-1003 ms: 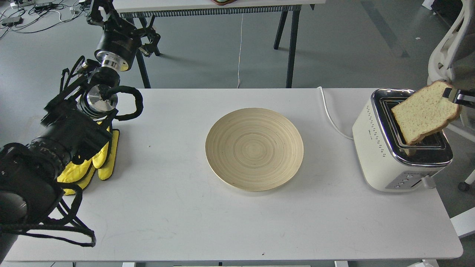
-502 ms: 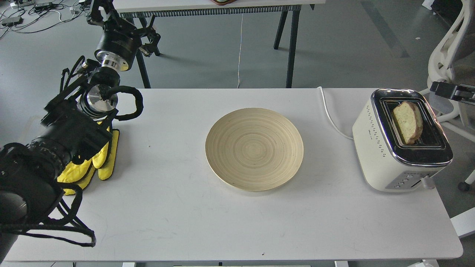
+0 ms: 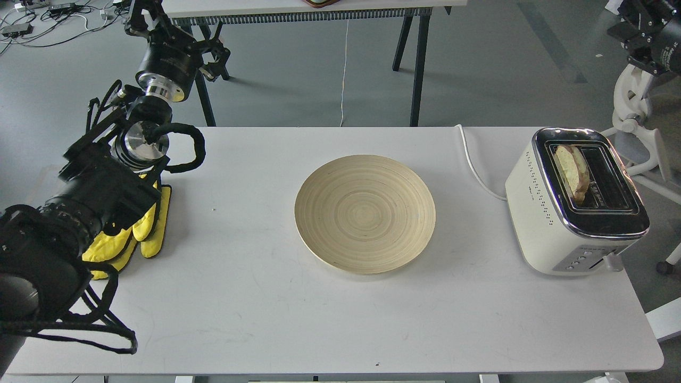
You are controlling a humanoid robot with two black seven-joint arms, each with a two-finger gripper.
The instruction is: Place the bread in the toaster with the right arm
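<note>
The bread [image 3: 572,173] stands on edge in the left slot of the cream-white toaster [image 3: 553,223], only its top crust and a strip of crumb showing. The toaster stands at the table's right end. My right arm's gripper [image 3: 634,27] is high at the top right corner, well above and behind the toaster, holding nothing; it is dark and its fingers cannot be told apart. My left arm's gripper [image 3: 171,38] is raised beyond the table's far left corner, its fingers not distinguishable.
A round beige wooden plate [image 3: 365,214] lies mid-table. Yellow gloves [image 3: 144,230] lie at the left under my left arm. The toaster's white cord [image 3: 472,165] runs off the far edge. A white chair [image 3: 636,122] stands right of the toaster.
The bread was let go over the toaster and has dropped into the left slot. My right gripper has withdrawn up and back to the top right corner. The left arm has not moved.
</note>
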